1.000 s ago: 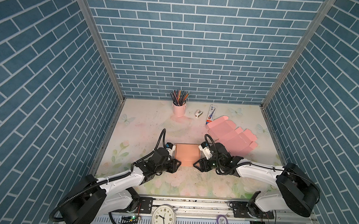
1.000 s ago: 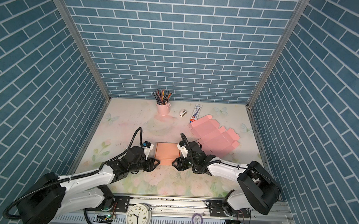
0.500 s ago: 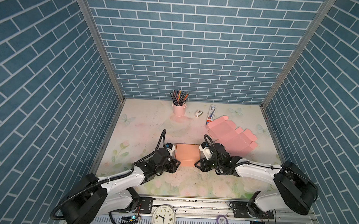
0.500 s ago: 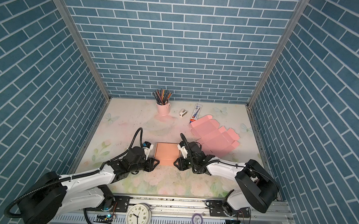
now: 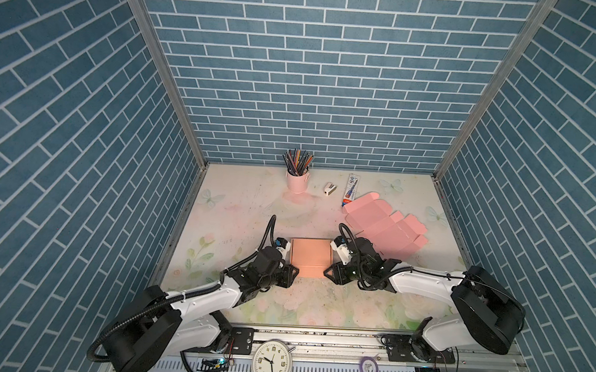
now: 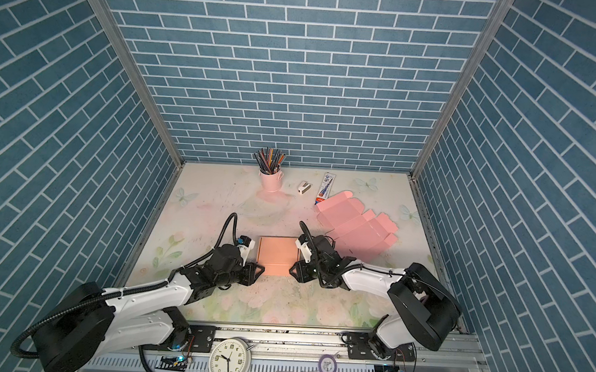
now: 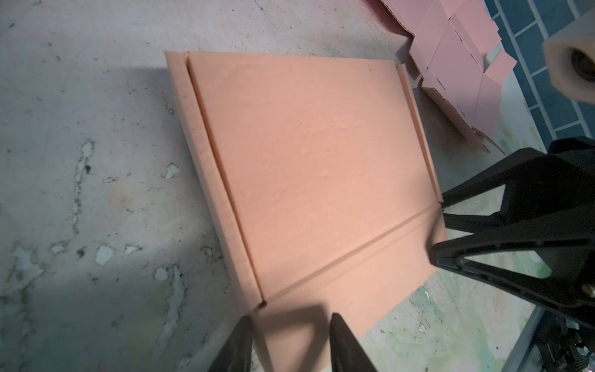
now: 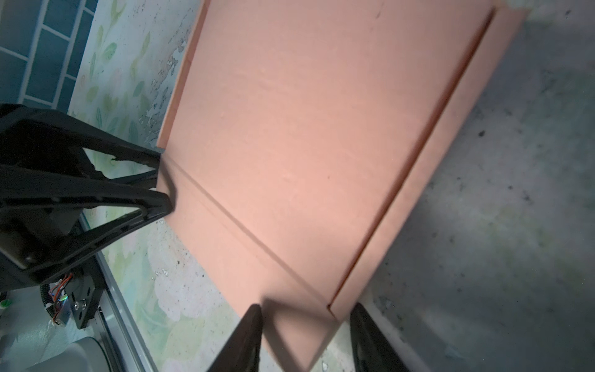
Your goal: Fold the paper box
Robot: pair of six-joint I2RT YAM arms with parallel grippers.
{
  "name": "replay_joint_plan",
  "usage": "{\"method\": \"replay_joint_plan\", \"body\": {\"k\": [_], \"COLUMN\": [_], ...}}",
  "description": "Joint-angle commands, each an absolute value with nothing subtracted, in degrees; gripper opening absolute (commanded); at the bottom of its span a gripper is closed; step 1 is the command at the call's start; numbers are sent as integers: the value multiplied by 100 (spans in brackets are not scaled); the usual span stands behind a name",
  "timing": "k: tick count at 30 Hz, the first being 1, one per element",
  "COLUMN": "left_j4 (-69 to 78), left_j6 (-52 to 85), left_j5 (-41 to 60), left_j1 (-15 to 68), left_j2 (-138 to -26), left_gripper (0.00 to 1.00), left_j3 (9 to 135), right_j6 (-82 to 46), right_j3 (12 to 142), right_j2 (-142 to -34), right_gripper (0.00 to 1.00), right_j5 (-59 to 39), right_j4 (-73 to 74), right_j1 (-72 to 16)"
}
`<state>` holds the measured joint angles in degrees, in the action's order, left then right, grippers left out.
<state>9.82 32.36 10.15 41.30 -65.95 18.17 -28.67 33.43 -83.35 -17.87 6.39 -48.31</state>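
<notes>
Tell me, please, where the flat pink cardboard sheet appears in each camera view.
Both top views: the flat pink sheet lies right of centre, beyond the right arm.
Left wrist: partly seen beyond the orange box, near the blue wall.
Right wrist: not in it.
Shared landmark: the orange box, in all four views.

Blue brick-patterned panel walls (image 5: 316,72) enclosed three sides, joined by grey aluminium corner posts (image 5: 165,71); a worn, pale floral-printed tabletop (image 5: 239,204) lay evenly lit below.
</notes>
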Motion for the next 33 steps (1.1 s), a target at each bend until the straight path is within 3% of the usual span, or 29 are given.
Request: {"method": "replay_joint_plan", "body": {"k": [1,22,33], "left_j4": [1028,1452,1369], "left_j6": [3208,3085,3085], "left_j5": [960,712,765], "left_j1": [4164,4157,4153], "left_j2": [-6504,-7120,-6800], "left_gripper": [41,34,35], "left_j3": [1793,1823,1779], "right_j6": [-2796,-2601,-2472], "right_j3": [3479,3480,3627], "right_j2": [-8295,-8670,-8481], "right_gripper": [47,42,45], "right_j5": [-1661,-1635,-1483], "right_j4": [510,686,485], "right_j1": [-4807,-4575,-4570]}}
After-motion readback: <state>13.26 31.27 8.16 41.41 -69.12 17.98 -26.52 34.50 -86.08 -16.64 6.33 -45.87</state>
